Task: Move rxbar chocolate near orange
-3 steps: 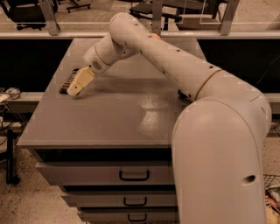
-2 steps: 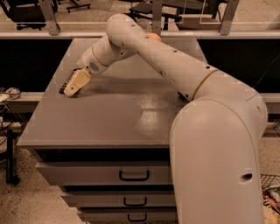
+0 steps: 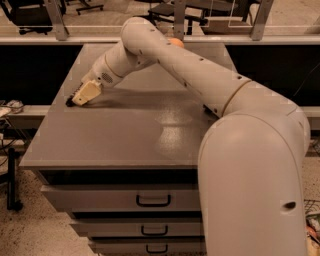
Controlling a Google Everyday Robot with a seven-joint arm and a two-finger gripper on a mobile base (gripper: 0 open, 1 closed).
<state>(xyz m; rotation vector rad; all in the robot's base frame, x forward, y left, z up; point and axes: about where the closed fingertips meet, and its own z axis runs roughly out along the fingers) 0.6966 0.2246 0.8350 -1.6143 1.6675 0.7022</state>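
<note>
The rxbar chocolate [image 3: 69,101] lies flat near the grey table's [image 3: 125,140] left edge. Only its dark end shows from under the gripper. My gripper [image 3: 83,95] is low over the bar, at the table's left side, and covers most of it. The orange [image 3: 175,42] sits at the table's far edge, mostly hidden behind my arm [image 3: 200,75]; only a small orange-coloured part shows. The arm reaches across the table from the right front to the left.
The table has drawers with dark handles [image 3: 153,200] in its front. A metal rail [image 3: 50,40] runs behind the table, with office chairs [image 3: 25,12] beyond it. Cables and small items [image 3: 12,106] lie left of the table.
My gripper has moved left and down towards the table's left edge and now sits over the dark bar. The bar lies in the same place.
</note>
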